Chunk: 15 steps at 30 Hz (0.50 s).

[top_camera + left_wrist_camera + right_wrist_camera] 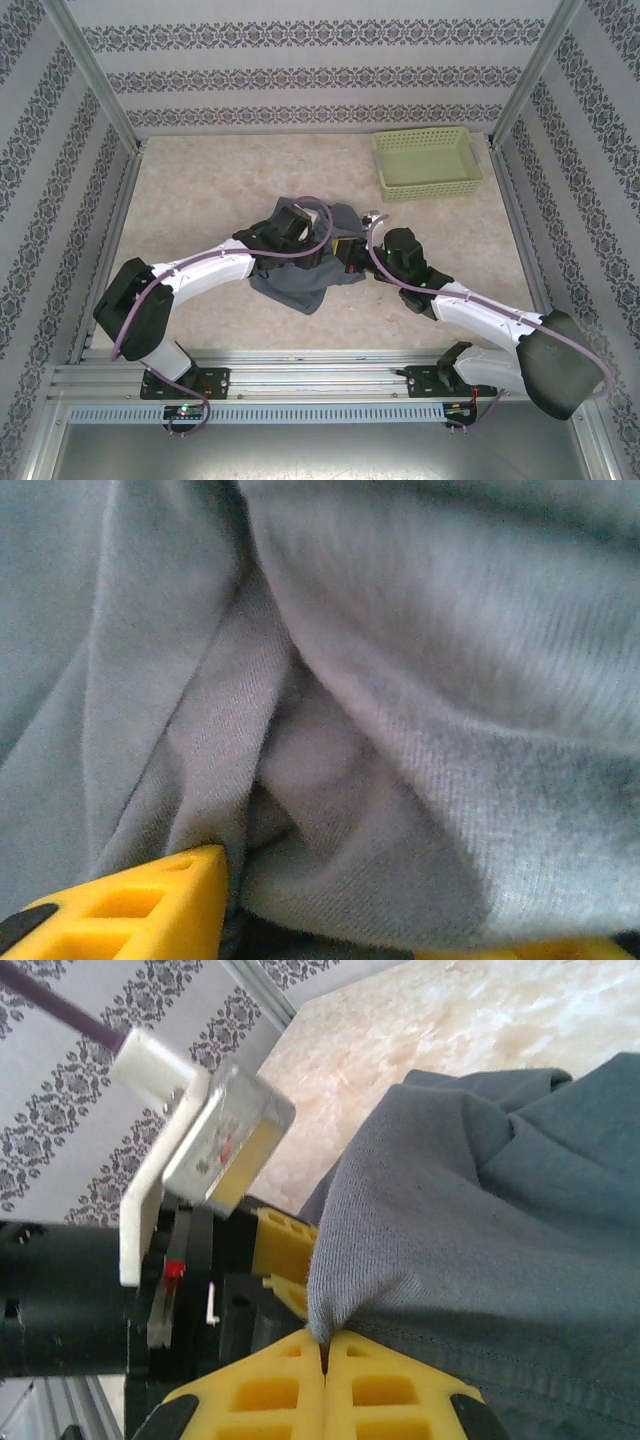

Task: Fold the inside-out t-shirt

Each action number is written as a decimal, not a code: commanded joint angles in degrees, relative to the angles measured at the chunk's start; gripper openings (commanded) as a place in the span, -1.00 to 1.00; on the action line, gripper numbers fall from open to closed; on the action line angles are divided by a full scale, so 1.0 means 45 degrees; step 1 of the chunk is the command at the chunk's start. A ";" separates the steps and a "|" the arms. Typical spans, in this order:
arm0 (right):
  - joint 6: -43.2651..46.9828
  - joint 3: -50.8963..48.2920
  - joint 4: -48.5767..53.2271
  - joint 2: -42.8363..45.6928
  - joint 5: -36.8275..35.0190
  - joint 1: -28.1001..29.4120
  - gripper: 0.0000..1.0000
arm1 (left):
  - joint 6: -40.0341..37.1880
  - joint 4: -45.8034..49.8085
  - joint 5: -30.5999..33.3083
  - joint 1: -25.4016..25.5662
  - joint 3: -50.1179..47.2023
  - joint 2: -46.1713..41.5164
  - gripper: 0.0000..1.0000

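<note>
I see the inside-out t-shirt [300, 283] bunched in a heap at the middle of the desk [190, 200], well apart from the light green basket [430, 186] at the far right. My right gripper [322, 1348] is pinched tight on a fold of the shirt. My left gripper [390, 920] stands parted, with cloth bulging between its yellow fingers [130, 910].

Our t-shirt [298, 282] lies mid-tabletop [200, 190], left hand [308, 248] over it, right hand [356, 262] at its right edge; basket [427, 162] far right.
</note>
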State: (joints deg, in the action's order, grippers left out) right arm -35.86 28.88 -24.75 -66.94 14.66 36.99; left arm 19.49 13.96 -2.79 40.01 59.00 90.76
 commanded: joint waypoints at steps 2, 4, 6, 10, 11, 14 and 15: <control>0.0440 -0.0147 -0.0512 0.0121 0.0266 0.0209 -1.00 | 0.0040 -0.0731 0.0097 -0.0082 0.0541 0.0241 0.02; 0.0502 -0.0130 -0.0515 0.0102 0.0278 0.0256 -1.00 | 0.0039 -0.0781 0.0019 -0.0082 0.0617 0.0422 0.02; 0.0514 -0.0169 -0.0542 0.0127 0.0278 0.0253 -1.00 | -0.0025 -0.0849 -0.0028 -0.0082 0.0715 0.0613 -0.01; 0.0492 -0.0230 -0.0445 0.0205 0.0011 0.0253 -1.00 | -0.0300 -0.0627 0.0235 -0.0102 0.1046 0.0890 -0.38; 0.0456 -0.0265 -0.0435 0.0216 -0.0126 0.0239 -1.00 | -0.0376 -0.0679 0.0247 -0.0102 0.1029 0.0857 -0.53; 0.0182 -0.0426 -0.0289 0.0235 -0.0695 0.0067 -1.00 | -0.0497 -0.0836 0.0248 -0.0102 0.0981 0.0586 -0.92; 0.0007 -0.0490 -0.0285 0.0210 -0.0847 -0.0057 -1.00 | -0.0502 -0.0952 0.0243 -0.0121 0.0905 0.0444 -1.00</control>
State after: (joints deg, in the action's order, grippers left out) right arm -34.65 27.86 -25.12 -66.87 13.37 37.34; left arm 18.22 12.05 -2.68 40.01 61.98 94.30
